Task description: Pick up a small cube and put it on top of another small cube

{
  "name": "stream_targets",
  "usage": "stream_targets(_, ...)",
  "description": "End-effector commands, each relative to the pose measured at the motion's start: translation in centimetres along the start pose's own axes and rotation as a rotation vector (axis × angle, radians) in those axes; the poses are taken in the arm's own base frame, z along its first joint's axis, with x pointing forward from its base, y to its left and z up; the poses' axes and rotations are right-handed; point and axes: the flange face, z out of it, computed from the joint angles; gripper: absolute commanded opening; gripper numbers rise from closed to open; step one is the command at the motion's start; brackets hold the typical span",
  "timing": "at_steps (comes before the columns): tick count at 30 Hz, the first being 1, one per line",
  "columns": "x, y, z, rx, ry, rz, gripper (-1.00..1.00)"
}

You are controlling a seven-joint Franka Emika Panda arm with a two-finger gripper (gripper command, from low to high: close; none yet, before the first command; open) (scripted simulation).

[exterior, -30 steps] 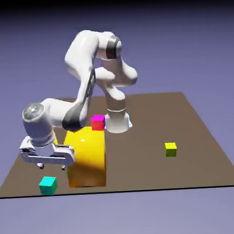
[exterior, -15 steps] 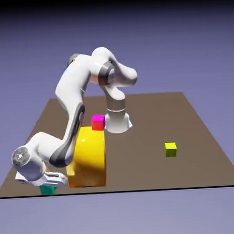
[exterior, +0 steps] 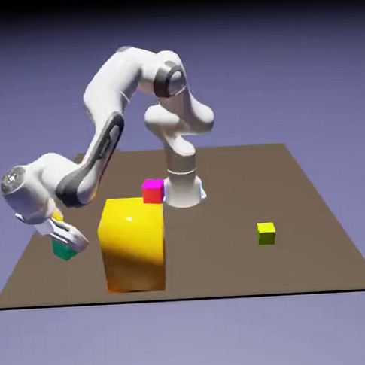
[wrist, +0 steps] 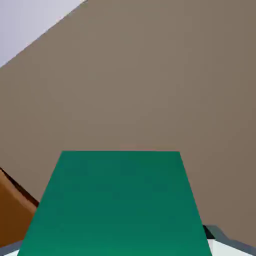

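Observation:
My gripper (exterior: 66,244) is shut on the small teal cube (exterior: 64,251) and holds it a little above the table at the exterior view's left, beside the big yellow block (exterior: 132,245). The hand view is filled at the bottom by the teal cube (wrist: 117,205), held between the fingers; only slivers of the grey fingertips (wrist: 225,246) show at the lower corners. A small yellow-green cube (exterior: 266,232) sits on the table at the exterior view's right. A small magenta-and-red cube (exterior: 153,191) sits behind the yellow block, near the robot's base.
The big yellow block stands close to the right of my hand in the exterior view. The brown table (exterior: 235,266) ends just in front of the block. The white robot base (exterior: 183,187) stands at the table's far middle.
My gripper came down over the teal cube at the table's front left, shut on it, and has lifted it up and back from the front edge.

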Motion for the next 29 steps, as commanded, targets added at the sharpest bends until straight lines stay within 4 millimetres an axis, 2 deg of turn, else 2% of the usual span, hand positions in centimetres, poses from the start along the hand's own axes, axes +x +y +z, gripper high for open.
stream_targets(1,0.0,1.1,0.1,0.012,-0.009,0.04,-1.0)
stream_targets(9,-1.0,9.8,2.5,0.117,-0.136,0.351,-1.0)
stream_targets(18,-4.8,17.9,8.0,0.201,-0.355,0.678,-1.0)
stream_targets(20,-4.9,18.0,8.1,0.202,-0.359,0.683,-1.0)
stream_targets(25,-5.7,15.9,14.3,0.202,-0.359,0.682,-1.0)
stream_targets(26,-5.7,15.9,14.5,0.202,-0.359,0.683,-1.0)
stream_targets(27,-5.7,15.9,14.5,0.202,-0.359,0.683,1.0)
stream_targets(28,-5.7,15.9,14.5,0.202,-0.359,0.683,1.0)
stream_targets(29,-5.6,16.1,13.2,0.203,-0.361,0.681,1.0)
